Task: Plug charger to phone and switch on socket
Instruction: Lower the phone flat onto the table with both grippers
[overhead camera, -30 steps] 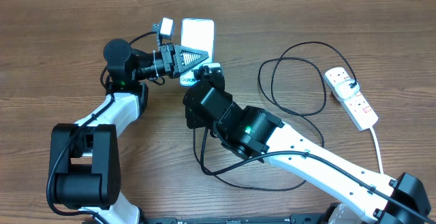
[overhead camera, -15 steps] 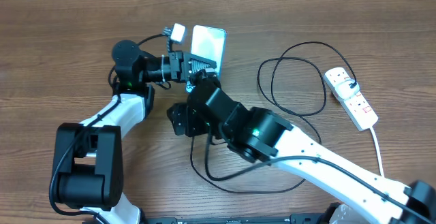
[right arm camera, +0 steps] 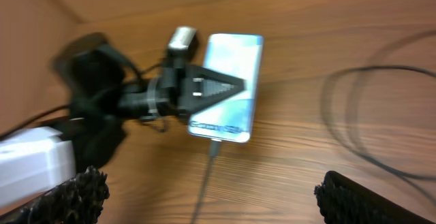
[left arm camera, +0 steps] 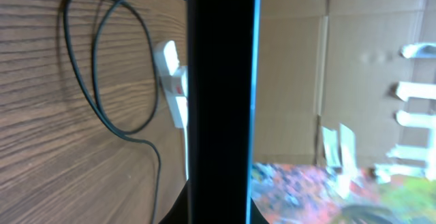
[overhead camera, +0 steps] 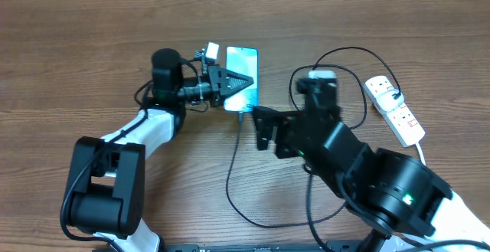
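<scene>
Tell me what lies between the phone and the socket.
Overhead view: loose loops of the charger lie between the phone and the socket, with the right arm partly over them.

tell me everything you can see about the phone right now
The phone is a slim rectangle with a dark frame and a lit blue-cyan screen facing up, dark text by its near end. It sits over the far middle of the wooden table, the left gripper shut across it from the left. The black charger tip meets its near edge, apparently plugged in.
</scene>
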Robot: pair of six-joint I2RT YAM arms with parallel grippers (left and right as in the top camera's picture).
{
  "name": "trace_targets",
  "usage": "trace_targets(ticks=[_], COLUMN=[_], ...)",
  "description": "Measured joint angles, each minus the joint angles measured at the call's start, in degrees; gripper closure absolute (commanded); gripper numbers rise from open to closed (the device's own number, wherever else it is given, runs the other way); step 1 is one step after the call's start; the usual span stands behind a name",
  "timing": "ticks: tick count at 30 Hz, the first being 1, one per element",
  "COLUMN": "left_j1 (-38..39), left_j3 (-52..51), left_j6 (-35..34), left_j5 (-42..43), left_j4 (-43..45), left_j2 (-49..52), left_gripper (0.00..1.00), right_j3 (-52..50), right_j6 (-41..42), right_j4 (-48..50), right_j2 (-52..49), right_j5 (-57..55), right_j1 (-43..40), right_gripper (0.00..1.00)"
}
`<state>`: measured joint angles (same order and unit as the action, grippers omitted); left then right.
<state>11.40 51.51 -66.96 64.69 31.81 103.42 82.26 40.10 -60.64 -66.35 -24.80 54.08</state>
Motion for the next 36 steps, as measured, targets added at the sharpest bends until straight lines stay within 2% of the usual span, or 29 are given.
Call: trace_targets(ticks=[8, 14, 17, 23, 28, 32, 36], left_j1=[5.92, 6.14, 6.14, 6.14, 6.14, 6.14, 6.14], left_j3=[0.00, 0.00, 0.00, -0.24, -0.48, -0.52, -0.55], left_j6=[2.93, 4.66, 7.74, 19.91, 33.35, 41.99, 47.12], left_j5=[-6.29, -8.81, -9.01, -9.05, -10.27, -11.43, -11.96], left_j4=[-0.98, -1.18, -4.31, -19.85, -35.43, -41.05, -43.91], left_j2=[0.00, 0.00, 0.00, 0.00, 0.00, 0.00, 0.00], left_gripper=[0.96, 0.96, 0.96, 0.96, 0.96, 0.96, 0.96], right_j3=[-0.02, -0.02, -0.02, 0.00, -0.02, -0.02, -0.02], right_j6=[4.68, 6.19, 8.02, 10.95, 11.58, 11.80, 11.82], right_j4=[-5.07, -3.87, -2.47, 1.99, 4.55, 4.15, 2.78], right_j2=[2.75, 2.75, 2.75, 2.12, -0.15, -2.54, -2.93], right_j5=[-5.29, -3.30, -1.01, 4.66, 9.84, 12.11, 12.55], right_j1=[0.00, 0.00, -0.02, 0.00, 0.00, 0.00, 0.00], right_gripper=[0.00, 0.00, 0.00, 0.00, 0.00, 0.00, 0.00])
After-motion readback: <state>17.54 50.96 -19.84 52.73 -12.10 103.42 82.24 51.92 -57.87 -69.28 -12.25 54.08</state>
